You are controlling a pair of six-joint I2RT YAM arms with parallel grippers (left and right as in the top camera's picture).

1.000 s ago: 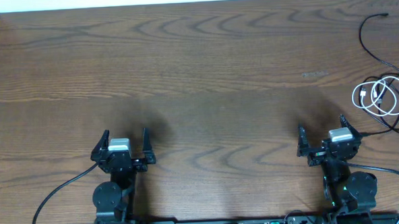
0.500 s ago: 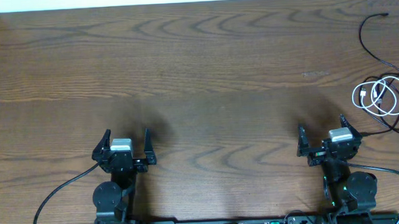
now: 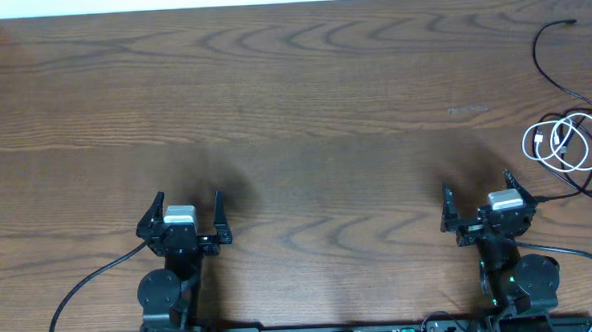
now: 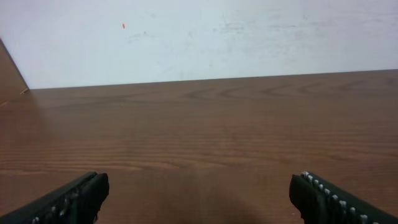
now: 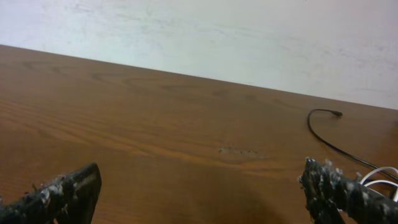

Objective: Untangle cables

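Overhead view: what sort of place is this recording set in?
Probably a robotics lab bench: a wood-grain table against a plain white wall, the left pincer and right pincer open at its near edge, and loose cables on its right side.

Table (image 3: 323,105) is showing dark reddish-brown wood with wavy, looping grain lines. A pale scuff mark (image 3: 467,109) is breaking the brown toward the right side. The coiled white cable (image 3: 558,141) is reading bright white, and the thin black cable (image 3: 543,50) beside it is reading plain black. Left gripper (image 3: 186,199) and right gripper (image 3: 476,186) are showing black bodies with light grey tops. Wall (image 4: 199,37) is appearing off-white with faint grey smudges and one red speck (image 4: 123,25).
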